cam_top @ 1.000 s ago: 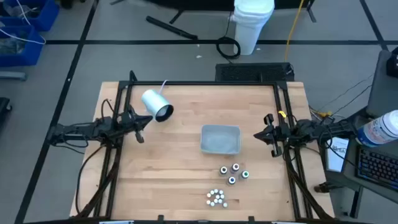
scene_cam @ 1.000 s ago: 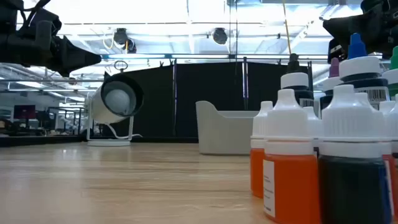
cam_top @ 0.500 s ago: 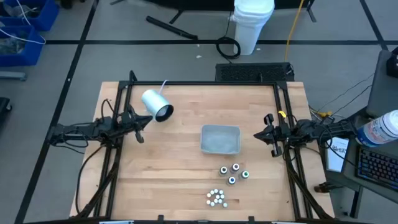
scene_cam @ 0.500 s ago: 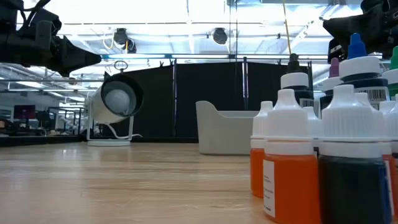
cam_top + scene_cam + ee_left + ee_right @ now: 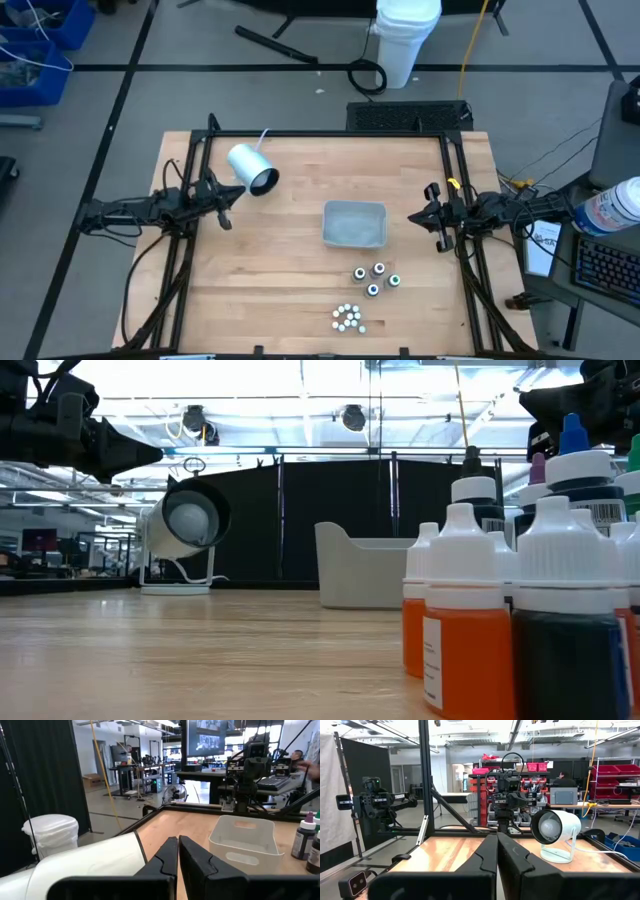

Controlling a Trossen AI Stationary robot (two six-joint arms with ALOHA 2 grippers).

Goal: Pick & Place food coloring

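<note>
While nothing is yet picked up, the left claw [image 5: 226, 205] hangs clenched and empty at the bench's [image 5: 290, 280] left edge, near the white lamp [image 5: 251, 167]. The grey tray [image 5: 354, 223] sits mid-bench, and the food coloring bottles [image 5: 375, 277] stand in two clusters below it. The right claw [image 5: 430, 215], also clenched and empty, waits beside the tray; it likely must release, then descend on a bottle.

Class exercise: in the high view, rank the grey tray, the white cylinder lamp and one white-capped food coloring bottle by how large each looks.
1. Grey tray, the largest.
2. White cylinder lamp, clearly smaller than the tray.
3. A food coloring bottle, by far the smallest.

All three sit on the table, so nearness to the camera barely affects this ranking.
</note>
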